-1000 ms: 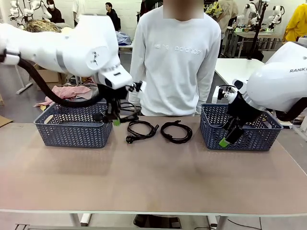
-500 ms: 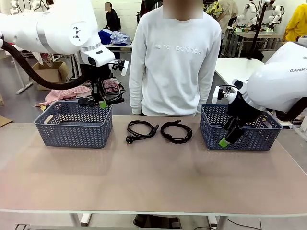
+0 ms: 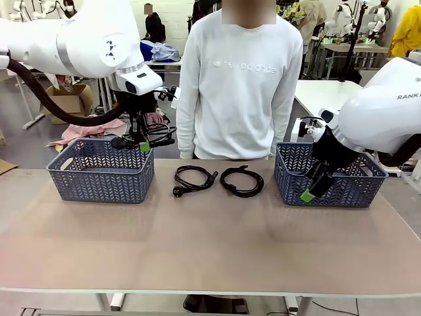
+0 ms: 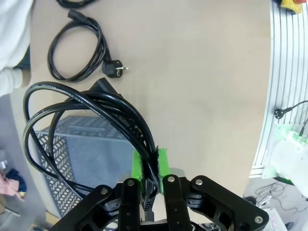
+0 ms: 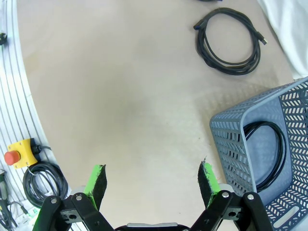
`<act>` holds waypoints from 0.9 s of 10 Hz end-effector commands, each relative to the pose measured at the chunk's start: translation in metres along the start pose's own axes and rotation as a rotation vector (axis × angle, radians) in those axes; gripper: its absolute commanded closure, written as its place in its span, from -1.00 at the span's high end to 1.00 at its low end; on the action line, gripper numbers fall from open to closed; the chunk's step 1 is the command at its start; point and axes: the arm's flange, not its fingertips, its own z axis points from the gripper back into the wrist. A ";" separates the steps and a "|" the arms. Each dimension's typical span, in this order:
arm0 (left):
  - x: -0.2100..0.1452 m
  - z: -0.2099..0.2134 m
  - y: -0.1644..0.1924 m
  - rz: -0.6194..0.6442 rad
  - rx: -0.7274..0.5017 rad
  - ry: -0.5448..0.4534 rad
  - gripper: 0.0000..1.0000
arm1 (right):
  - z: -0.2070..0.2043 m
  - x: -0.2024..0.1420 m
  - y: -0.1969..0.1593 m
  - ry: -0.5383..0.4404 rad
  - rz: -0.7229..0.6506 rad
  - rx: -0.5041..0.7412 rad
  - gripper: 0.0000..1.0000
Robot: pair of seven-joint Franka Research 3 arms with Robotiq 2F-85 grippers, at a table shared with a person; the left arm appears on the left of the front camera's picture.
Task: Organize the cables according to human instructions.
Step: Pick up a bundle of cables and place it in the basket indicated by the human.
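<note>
My left gripper [image 3: 141,143] is shut on a coiled black cable [image 3: 156,133], holding it in the air over the right end of the left blue basket [image 3: 99,181]. In the left wrist view the coil [image 4: 103,103] hangs from the green pads [image 4: 162,161] above the basket [image 4: 82,159]. Two more cables [image 3: 195,187] [image 3: 242,193] lie on the table in front of the human [image 3: 240,79]. My right gripper [image 3: 314,187] stands open by the front left corner of the right basket [image 3: 342,187], where another cable [image 5: 262,125] lies inside.
A yellow emergency-stop box [image 5: 19,156] and a spare cord coil [image 5: 43,180] sit past the table's near edge. The tabletop [image 3: 210,243] in front of the baskets is bare. Other tables and people stand far behind.
My left arm has lifted its cable from beside the left basket's right end up and left over the basket, then eased slightly right. The right arm has not moved.
</note>
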 end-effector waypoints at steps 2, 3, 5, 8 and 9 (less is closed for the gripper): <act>0.000 0.000 0.000 0.000 0.000 0.000 -0.69 | -0.001 0.000 0.001 0.002 -0.007 -0.006 1.00; -0.018 -0.004 0.014 0.002 0.027 0.048 -0.69 | -0.001 0.000 0.001 0.002 -0.007 -0.006 1.00; -0.050 -0.009 0.032 -0.040 0.019 0.061 -0.69 | -0.001 0.000 0.001 0.002 -0.007 -0.006 1.00; -0.099 -0.021 0.053 -0.047 0.018 0.078 -0.69 | -0.001 0.000 0.001 0.002 -0.007 -0.006 1.00; -0.112 -0.029 0.062 -0.052 0.016 0.074 -0.69 | -0.001 0.000 0.001 0.002 -0.007 -0.006 1.00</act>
